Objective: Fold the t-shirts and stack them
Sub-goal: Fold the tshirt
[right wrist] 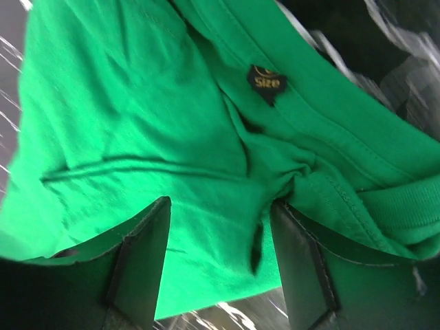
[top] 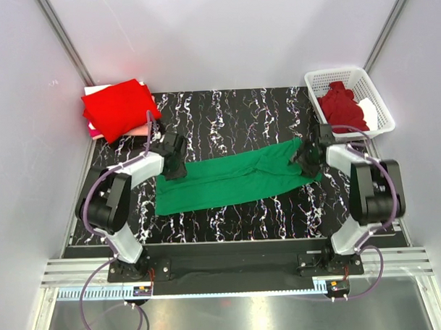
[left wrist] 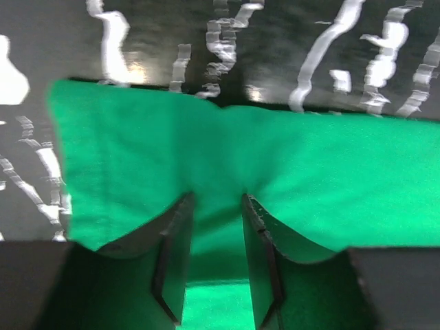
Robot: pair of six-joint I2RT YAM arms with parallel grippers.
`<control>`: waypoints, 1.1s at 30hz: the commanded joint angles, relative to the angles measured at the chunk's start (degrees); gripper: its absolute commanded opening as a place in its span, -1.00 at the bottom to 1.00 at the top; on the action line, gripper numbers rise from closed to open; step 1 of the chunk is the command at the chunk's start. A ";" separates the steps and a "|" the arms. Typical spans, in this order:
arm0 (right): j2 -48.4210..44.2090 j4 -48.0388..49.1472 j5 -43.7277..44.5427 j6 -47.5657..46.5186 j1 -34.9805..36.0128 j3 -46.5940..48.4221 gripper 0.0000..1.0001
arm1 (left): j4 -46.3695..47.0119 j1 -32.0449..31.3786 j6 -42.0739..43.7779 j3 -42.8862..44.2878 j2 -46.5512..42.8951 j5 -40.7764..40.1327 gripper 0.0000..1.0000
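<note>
top external view: the green t-shirt (top: 235,180) lies folded into a long band across the middle of the table (top: 233,114). the left gripper (left wrist: 216,201) sits on its left end, fingers partly apart, clamping nothing. the right gripper (right wrist: 220,205) is at the collar end, fingers wide apart over bunched cloth, not holding it. a red t-shirt (top: 119,107) lies folded at the far left corner, and a maroon t-shirt (top: 342,106) sits in the basket (top: 319,82) at the far right corner.

Green tee (top: 235,180) lies folded lengthwise at centre, red tee (top: 121,107) folded far left, maroon tee (top: 342,106) crumpled far right.
</note>
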 commanded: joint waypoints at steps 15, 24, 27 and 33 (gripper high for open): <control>43.10 -5.27 -10.08 3.28 4.27 55.49 0.18 | 0.94 -29.03 -29.09 -18.60 -10.76 8.65 -0.21; 75.83 4.08 -29.24 13.34 10.61 105.54 0.30 | -10.82 -58.83 -50.45 -10.71 -21.22 3.66 0.03; 68.71 11.23 -27.23 12.08 10.87 95.90 0.40 | -18.73 -65.34 -54.42 -4.82 -22.54 -1.44 0.09; 62.92 6.42 -33.20 6.97 11.23 98.35 0.82 | -26.21 -69.22 -55.40 1.43 -22.45 -10.58 0.11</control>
